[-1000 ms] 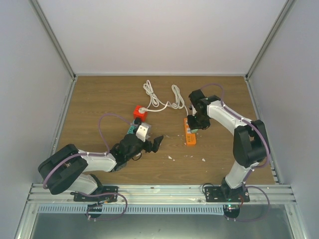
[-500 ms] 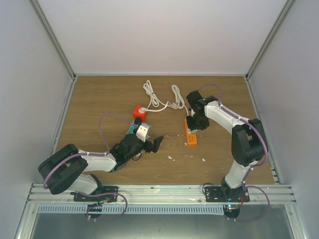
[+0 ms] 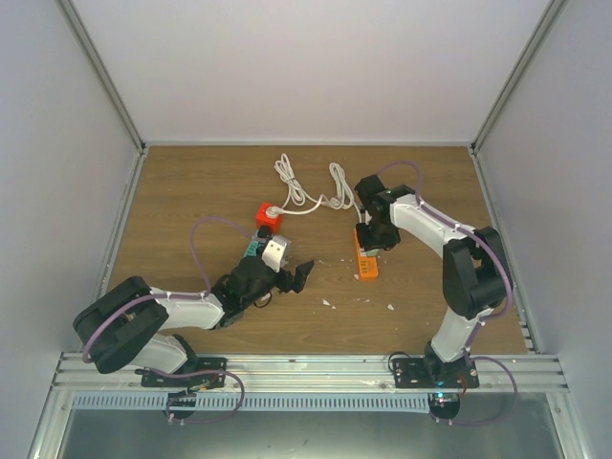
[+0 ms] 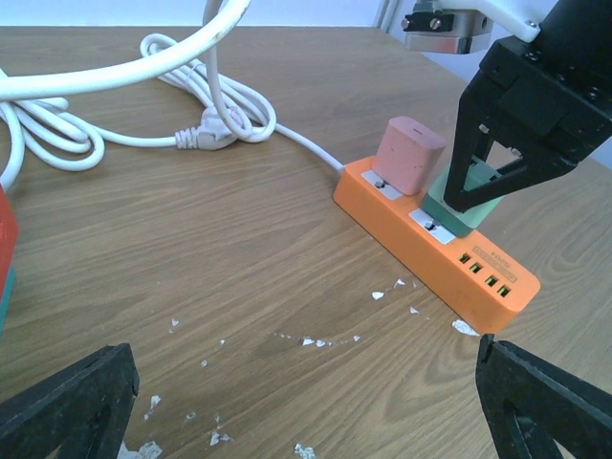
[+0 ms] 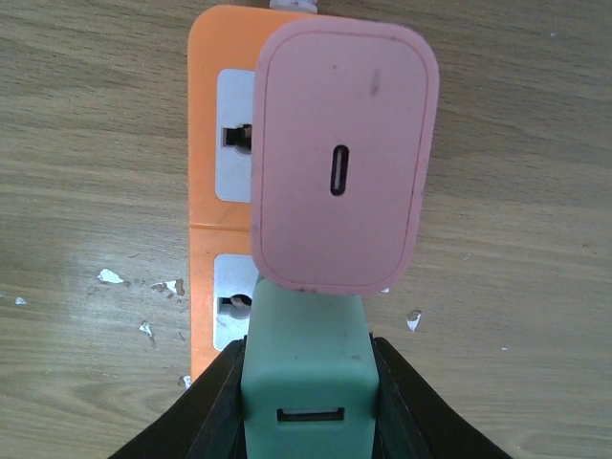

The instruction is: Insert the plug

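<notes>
Top external view: On the wooden table (image 3: 191, 191), the orange power strip (image 3: 364, 258) lies right of centre, its long axis running 12 to 6 o'clock. The right gripper (image 3: 375, 235) stands over its far half. The left gripper (image 3: 292, 265) sits at 9 o'clock from the strip, well apart from it, jaws spread wide and holding nothing. A red block (image 3: 269, 216) lies at 11 o'clock from the left gripper. A coiled white cable (image 3: 306, 191) runs from the block to the strip's far end. White flecks (image 3: 359, 301) are scattered at 6 o'clock from the strip.

Left wrist view: The pink adapter (image 4: 411, 158) stands upright in the strip's far socket. The green plug (image 4: 457, 212) stands just beside it at the next socket, tilted, clamped between the black fingers (image 4: 469, 143) of the right gripper. Whether its pins are seated cannot be told. Four USB ports (image 4: 488, 273) sit at the strip's near end; the small print beside them is illegible.

Right wrist view: The right gripper is closed on both flanks of the green plug. The pink adapter, showing one oval port, overlaps the plug's far edge and hides much of both sockets.
</notes>
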Robot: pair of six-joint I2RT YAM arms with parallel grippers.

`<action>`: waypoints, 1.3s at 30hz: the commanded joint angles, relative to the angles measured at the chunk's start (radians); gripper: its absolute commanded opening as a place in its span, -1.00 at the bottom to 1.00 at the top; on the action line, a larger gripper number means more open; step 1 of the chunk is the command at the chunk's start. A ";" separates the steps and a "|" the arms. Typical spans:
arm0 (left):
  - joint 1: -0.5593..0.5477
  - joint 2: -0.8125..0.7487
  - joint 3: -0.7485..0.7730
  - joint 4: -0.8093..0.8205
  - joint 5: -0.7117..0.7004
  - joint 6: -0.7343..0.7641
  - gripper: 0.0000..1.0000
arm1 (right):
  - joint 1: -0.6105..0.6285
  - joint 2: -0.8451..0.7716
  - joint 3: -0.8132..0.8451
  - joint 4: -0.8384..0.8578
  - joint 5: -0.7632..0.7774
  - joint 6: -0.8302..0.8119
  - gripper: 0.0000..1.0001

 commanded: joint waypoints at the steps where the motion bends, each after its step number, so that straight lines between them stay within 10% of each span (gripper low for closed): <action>1: -0.006 0.009 0.023 0.038 -0.022 0.009 0.98 | 0.008 0.080 -0.055 0.028 0.020 -0.008 -0.99; 39: -0.006 -0.010 0.021 0.023 -0.039 0.014 0.98 | 0.076 0.086 -0.345 0.300 -0.132 0.081 -0.97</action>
